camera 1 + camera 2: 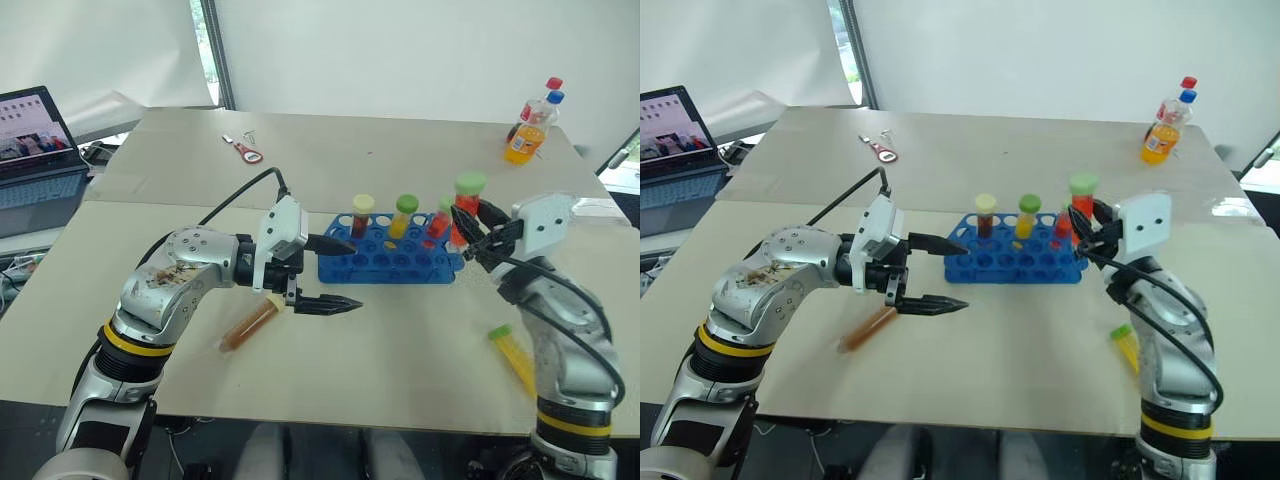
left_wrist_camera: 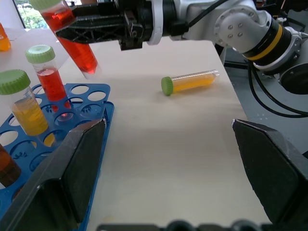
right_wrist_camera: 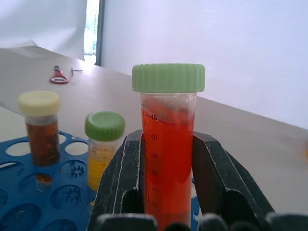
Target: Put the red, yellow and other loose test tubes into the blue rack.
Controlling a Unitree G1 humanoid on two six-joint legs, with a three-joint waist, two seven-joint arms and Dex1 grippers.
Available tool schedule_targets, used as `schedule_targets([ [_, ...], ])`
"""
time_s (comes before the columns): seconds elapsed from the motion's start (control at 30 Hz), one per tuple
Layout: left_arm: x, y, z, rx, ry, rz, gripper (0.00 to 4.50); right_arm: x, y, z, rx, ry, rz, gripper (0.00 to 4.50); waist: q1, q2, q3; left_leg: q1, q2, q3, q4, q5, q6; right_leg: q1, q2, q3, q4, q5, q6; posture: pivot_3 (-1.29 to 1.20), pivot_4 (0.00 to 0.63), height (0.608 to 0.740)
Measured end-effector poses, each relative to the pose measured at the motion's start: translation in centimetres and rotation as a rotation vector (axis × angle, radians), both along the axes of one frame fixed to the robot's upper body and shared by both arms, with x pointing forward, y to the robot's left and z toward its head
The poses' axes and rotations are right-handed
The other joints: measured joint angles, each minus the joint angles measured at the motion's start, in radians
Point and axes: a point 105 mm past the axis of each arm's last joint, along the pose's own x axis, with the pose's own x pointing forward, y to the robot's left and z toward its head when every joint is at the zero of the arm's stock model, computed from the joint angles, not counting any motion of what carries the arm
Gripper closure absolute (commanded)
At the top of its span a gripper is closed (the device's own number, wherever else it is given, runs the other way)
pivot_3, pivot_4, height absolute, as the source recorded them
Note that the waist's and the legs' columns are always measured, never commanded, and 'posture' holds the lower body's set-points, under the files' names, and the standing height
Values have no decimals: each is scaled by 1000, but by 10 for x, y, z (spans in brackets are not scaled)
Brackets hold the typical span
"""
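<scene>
The blue rack (image 1: pixel 392 262) stands mid-table with three capped tubes upright in it: brown (image 1: pixel 361 216), yellow (image 1: pixel 403 217) and red (image 1: pixel 438 222). My right gripper (image 1: pixel 467 233) is shut on an orange-red tube with a green cap (image 3: pixel 168 120), held upright just above the rack's right end. A brown loose tube with a pale cap (image 1: pixel 247 326) lies on the table under my left gripper (image 1: pixel 338 275), which hangs open at the rack's left end. A yellow tube with a green cap (image 2: pixel 188 82) lies on the table to the right, by my right arm.
An orange soda bottle (image 1: pixel 527 131) stands at the far right corner with a second capped bottle behind it. A small red-handled tool (image 1: pixel 246 151) lies at the far left of the table. A laptop (image 1: pixel 36 150) sits beyond the left edge.
</scene>
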Motion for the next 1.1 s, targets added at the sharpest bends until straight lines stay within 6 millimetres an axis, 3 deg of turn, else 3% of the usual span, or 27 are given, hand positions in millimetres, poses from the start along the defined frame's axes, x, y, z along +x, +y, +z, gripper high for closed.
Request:
schedule_targets([
  [0.2, -3, 0, -3, 2, 7, -5, 0, 4, 11, -8, -2, -3, 17, 3539, 0, 0, 0, 0, 0, 0, 0, 0, 0, 0, 0, 0, 0, 0, 0, 0, 150, 671],
  [0.63, -4, -1, -3, 2, 3, -4, 0, 3, 11, -25, 11, 16, -19, 3539, 0, 0, 0, 0, 0, 0, 0, 0, 0, 0, 0, 0, 0, 0, 0, 0, 150, 671],
  [1.1, -3, -7, -3, -6, 15, 0, 0, -2, 2, -41, 229, 1, -150, 3539, 2, 0, 0, 0, 0, 0, 0, 0, 0, 0, 0, 0, 0, 0, 0, 0, 150, 671],
])
